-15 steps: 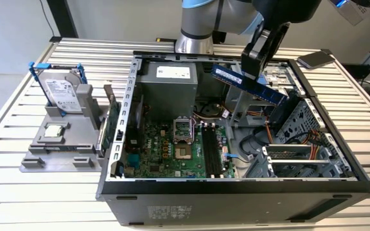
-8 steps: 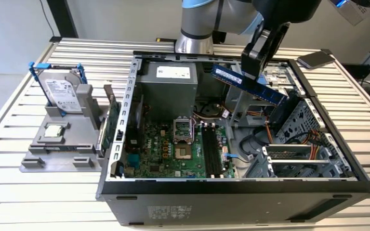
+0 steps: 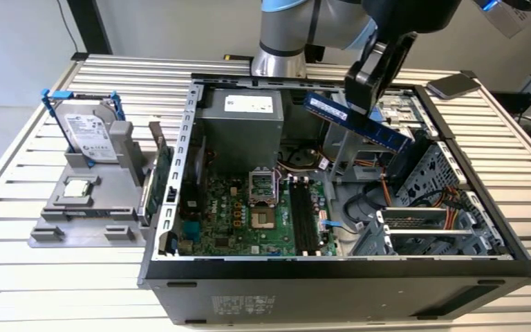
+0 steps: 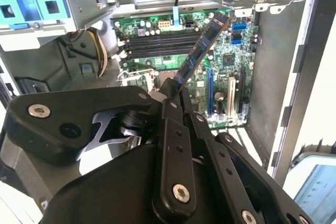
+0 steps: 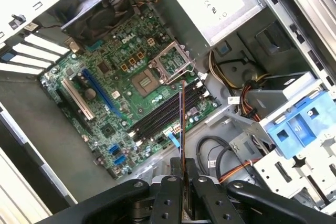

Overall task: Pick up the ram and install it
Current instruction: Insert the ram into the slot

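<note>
Ram point(image 3: 362, 123) is lifted, we see: gripper point(image 3: 356, 97) clamps it, tilted, above the open inside of the case point(image 3: 339, 277); seating in empty slots point(image 3: 304, 216) is left.

Table point(image 3: 35, 283): slatted metal.
On it: open PC case point(image 3: 339, 297); grey fixture point(image 3: 86, 225), exterior view's left; drive point(image 3: 453, 85), far corner.

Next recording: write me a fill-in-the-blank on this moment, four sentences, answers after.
1. The gripper has its fingers shut on the ____.
2. The ram is held ____ the open computer case, not seated in a slot.
3. The black memory slots on the motherboard are all ____.
4. The hard drive stands in the grey holder at the exterior view's ____.
Missing words: ram; above; empty; left.
</note>
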Controlling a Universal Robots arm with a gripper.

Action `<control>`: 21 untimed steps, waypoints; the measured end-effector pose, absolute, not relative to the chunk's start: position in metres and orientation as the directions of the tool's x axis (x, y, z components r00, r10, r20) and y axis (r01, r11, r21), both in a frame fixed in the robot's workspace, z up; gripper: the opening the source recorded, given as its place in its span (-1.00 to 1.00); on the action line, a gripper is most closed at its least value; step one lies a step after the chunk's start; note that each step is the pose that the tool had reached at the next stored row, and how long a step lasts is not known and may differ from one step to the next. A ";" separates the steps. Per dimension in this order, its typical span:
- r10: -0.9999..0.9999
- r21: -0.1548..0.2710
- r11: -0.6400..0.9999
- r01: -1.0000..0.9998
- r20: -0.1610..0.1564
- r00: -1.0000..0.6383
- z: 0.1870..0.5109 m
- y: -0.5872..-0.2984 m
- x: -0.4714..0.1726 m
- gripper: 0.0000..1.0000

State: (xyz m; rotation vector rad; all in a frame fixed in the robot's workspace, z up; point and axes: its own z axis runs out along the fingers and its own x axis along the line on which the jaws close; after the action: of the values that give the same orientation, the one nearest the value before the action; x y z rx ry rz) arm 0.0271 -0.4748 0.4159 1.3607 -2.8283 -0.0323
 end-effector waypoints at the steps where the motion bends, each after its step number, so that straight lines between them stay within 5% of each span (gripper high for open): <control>1: -0.774 0.020 0.633 -0.774 -0.006 -0.633 0.416 -0.475 0.027 -1.00; 21: -0.510 0.020 0.860 -0.510 -0.006 -0.860 0.413 -0.475 0.027 -1.00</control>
State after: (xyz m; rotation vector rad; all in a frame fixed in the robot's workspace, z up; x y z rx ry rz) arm 0.0271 -0.4748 0.4134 0.8304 -3.0306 -0.0325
